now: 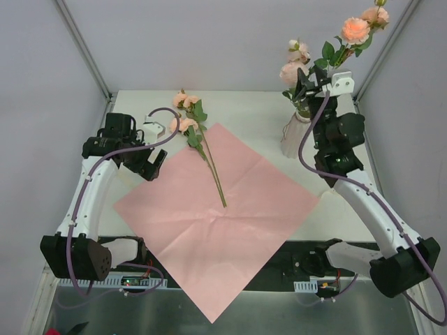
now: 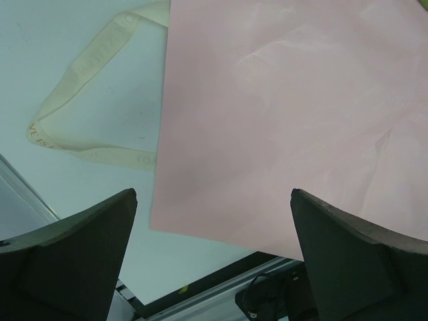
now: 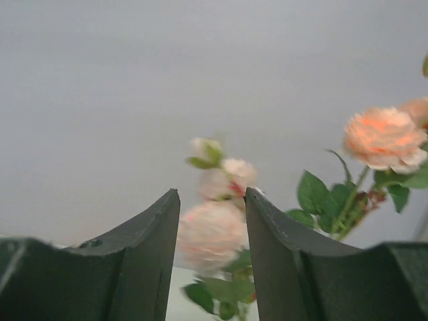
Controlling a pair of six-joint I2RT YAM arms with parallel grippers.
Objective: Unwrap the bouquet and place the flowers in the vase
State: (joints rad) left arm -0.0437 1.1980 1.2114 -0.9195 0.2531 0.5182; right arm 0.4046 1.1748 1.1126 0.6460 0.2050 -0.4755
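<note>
Creased square paper (image 1: 209,237), looped ribbon (image 2: 100,52)

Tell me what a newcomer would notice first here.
The big pink paper lies spread flat as a diamond mid-table. Two rose stems lie across its far-left edge, blooms off the sheet. At the right rear, roses stand in the vase, with the right gripper up among them.

White table (image 1: 258,112) carries a creased pink paper sheet (image 1: 216,230) just right of the left gripper (image 1: 150,167), a cream ribbon (image 2: 73,73) loop ahead of it, and an off-white vase (image 1: 292,139) below the right gripper (image 1: 305,78).
</note>
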